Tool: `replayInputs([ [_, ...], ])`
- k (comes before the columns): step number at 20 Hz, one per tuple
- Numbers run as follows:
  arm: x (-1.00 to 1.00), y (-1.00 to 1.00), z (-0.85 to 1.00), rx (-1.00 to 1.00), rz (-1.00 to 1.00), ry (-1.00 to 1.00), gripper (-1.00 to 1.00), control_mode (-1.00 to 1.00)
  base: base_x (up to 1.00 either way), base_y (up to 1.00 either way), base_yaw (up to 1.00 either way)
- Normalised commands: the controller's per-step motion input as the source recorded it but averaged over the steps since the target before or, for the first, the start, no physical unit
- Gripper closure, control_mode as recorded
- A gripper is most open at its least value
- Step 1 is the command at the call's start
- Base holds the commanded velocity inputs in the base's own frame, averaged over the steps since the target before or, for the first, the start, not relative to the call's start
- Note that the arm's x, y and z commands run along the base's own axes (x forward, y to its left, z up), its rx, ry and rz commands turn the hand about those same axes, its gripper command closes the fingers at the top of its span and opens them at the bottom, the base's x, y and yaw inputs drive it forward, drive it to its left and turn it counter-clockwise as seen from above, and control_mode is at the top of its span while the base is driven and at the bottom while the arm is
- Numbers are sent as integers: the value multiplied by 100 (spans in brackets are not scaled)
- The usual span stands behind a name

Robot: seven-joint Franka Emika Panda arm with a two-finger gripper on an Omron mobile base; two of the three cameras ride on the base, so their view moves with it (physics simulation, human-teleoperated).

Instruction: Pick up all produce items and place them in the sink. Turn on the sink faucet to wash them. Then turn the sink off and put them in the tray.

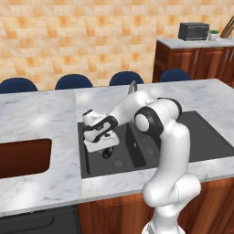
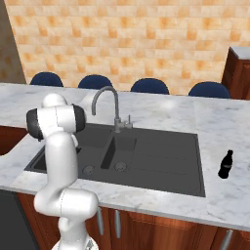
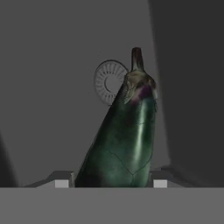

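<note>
A dark green produce item with a paler stem tip stands between my fingertips. My gripper is shut on its sides. The round drain lies behind it on the black basin floor. In the left base view my gripper hangs low in the left basin of the black sink, and the vegetable shows as a dark lump under it. The grey gooseneck faucet rises behind the sink. The red-brown tray is sunk in the counter at the left.
A small black bottle stands on the marble counter right of the sink's drainboard. Blue chairs line the far side of the counter. A microwave sits on wooden cabinets at the back right.
</note>
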Motion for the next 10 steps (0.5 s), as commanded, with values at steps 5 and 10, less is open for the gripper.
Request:
replayInputs([
  [5, 20, 0, -37, 0, -3, 0, 100, -100, 0, 0, 0],
  [10, 19, 0, -37, -1, -5, 0, 100, -100, 0, 0, 0],
])
